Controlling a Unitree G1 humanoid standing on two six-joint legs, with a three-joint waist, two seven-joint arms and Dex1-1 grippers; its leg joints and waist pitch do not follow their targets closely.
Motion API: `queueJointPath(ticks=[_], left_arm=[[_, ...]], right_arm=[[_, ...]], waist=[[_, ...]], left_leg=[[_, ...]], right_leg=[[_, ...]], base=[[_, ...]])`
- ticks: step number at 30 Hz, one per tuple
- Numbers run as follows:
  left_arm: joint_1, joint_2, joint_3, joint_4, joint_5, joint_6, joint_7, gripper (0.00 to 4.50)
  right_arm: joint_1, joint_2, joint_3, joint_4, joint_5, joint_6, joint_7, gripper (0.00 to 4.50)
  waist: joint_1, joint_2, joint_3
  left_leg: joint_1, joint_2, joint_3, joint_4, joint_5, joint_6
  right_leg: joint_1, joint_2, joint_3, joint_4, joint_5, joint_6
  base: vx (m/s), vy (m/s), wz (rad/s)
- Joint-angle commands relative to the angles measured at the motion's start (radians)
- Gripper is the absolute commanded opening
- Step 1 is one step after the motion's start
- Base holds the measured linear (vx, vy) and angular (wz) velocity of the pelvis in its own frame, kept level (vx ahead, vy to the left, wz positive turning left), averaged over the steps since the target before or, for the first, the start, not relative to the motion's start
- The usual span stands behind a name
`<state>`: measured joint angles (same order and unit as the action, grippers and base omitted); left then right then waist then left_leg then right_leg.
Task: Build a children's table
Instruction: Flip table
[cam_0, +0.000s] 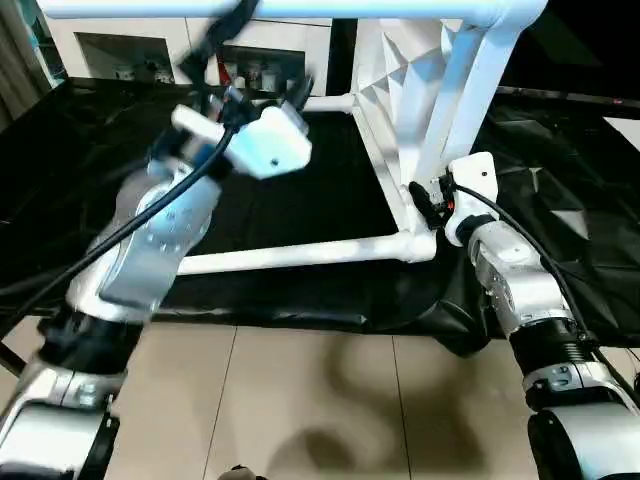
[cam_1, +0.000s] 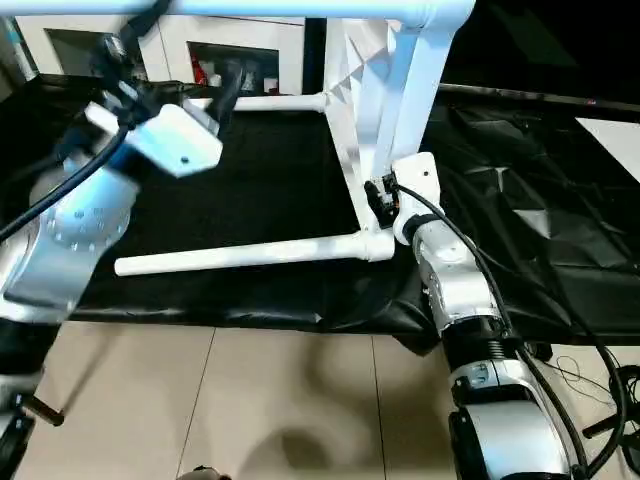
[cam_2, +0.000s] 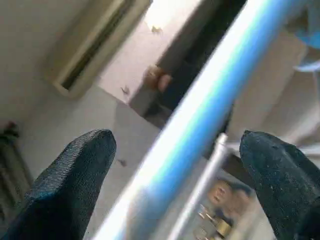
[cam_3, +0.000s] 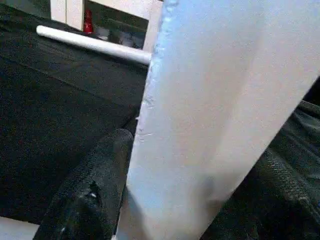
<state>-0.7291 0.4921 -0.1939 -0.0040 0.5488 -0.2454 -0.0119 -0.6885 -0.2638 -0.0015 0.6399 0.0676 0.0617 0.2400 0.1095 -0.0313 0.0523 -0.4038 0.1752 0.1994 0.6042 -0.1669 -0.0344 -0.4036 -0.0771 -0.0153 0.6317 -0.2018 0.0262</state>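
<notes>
The children's table stands on its side on the black-draped work table. Its ribbed white tabletop (cam_0: 395, 90) is upright on one edge and its legs point to the left. One leg (cam_0: 300, 255) lies along the cloth, one (cam_0: 330, 102) lies further back, and an upper leg (cam_0: 250, 10) runs across the top. My right gripper (cam_0: 428, 200) is shut on the tabletop's near rim (cam_3: 210, 100), just above the lower corner. My left gripper (cam_2: 175, 150) is raised and open, its fingers (cam_2: 75, 170) wide apart on either side of the upper leg (cam_2: 200, 110).
The black cloth (cam_0: 300, 190) hangs in folds over the work table's front edge, with tiled floor (cam_0: 320, 400) below. A white glass-door cabinet (cam_0: 130, 50) holding small items stands behind. A black cable (cam_0: 530, 240) loops off my right wrist.
</notes>
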Motion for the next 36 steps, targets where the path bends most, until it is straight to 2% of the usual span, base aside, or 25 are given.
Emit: queueJointPath(ticks=[1,8,10,12,16,24,26,31,36], left_arm=[[-0.034,0.001,-0.013,0.047,0.034,-0.019,0.026,4.5],[-0.109,0.007,-0.034,0.182,0.09,-0.003,0.057,4.5],[-0.12,0.009,-0.037,0.207,0.095,-0.003,0.058,4.5],[-0.159,0.016,-0.054,0.296,0.134,0.001,0.077,4.5],[-0.182,0.015,-0.056,0.344,0.154,0.016,0.094,4.5],[-0.261,-0.008,-0.033,0.476,0.12,0.015,0.108,4.5],[-0.271,-0.007,-0.031,0.484,0.121,0.014,0.112,4.24],[-0.32,-0.004,-0.005,0.515,0.101,0.026,0.125,3.83],[-0.309,-0.009,-0.006,0.519,0.064,0.021,0.073,3.49]], right_arm=[[-0.002,0.007,-0.002,-0.005,0.0,-0.016,0.002,2.96],[-0.016,0.021,0.001,0.005,-0.008,-0.029,0.01,2.96],[-0.017,0.022,0.004,0.005,-0.01,-0.032,0.012,2.96],[-0.016,0.027,0.013,0.003,-0.015,-0.038,0.018,2.96],[-0.014,0.029,0.015,-0.002,-0.016,-0.04,0.019,2.96],[-0.01,0.032,0.019,0.002,-0.029,-0.056,0.027,2.96],[-0.01,0.033,0.02,0.004,-0.03,-0.056,0.029,3.09],[-0.01,0.033,0.021,0.011,-0.033,-0.059,0.036,3.09],[-0.008,0.029,0.017,0.005,-0.038,-0.064,0.039,3.09]], waist=[[0.001,0.003,-0.075],[0.002,0.002,-0.076],[0.002,0.003,-0.076],[0.002,0.005,-0.077],[0.0,0.009,-0.078],[0.006,0.006,-0.077],[0.007,0.006,-0.078],[0.006,0.009,-0.077],[0.006,0.011,-0.077]], left_leg=[[0.032,0.04,-0.023,-0.062,-0.154,-0.02],[0.033,0.041,-0.023,-0.062,-0.155,-0.018],[0.032,0.041,-0.025,-0.063,-0.149,-0.019],[0.035,0.039,-0.023,-0.061,-0.152,-0.016],[0.034,0.041,-0.026,-0.063,-0.153,-0.023],[0.035,0.039,-0.024,-0.062,-0.16,-0.021],[0.033,0.04,-0.026,-0.063,-0.154,-0.021],[0.036,0.041,-0.026,-0.063,-0.172,-0.022],[0.034,0.041,-0.027,-0.064,-0.165,-0.024]], right_leg=[[0.036,-0.047,0.02,-0.054,-0.001,-0.204],[0.034,-0.048,0.02,-0.054,-0.009,-0.205],[0.035,-0.051,0.02,-0.052,0.0,-0.209],[0.033,-0.047,0.021,-0.053,0.006,-0.207],[0.035,-0.049,0.02,-0.052,0.017,-0.21],[0.035,-0.05,0.02,-0.053,0.021,-0.219],[0.037,-0.052,0.02,-0.051,0.031,-0.222],[0.036,-0.051,0.02,-0.053,0.022,-0.226],[0.037,-0.051,0.019,-0.051,0.041,-0.231]], base=[[0.0,0.0,0.0],[0.0,0.0,0.0],[0.0,0.0,0.0],[0.0,0.0,0.0],[0.0,0.0,0.0],[0.0,0.0,0.0],[0.0,0.0,0.0],[0.0,0.0,0.0],[0.0,0.0,0.0]])
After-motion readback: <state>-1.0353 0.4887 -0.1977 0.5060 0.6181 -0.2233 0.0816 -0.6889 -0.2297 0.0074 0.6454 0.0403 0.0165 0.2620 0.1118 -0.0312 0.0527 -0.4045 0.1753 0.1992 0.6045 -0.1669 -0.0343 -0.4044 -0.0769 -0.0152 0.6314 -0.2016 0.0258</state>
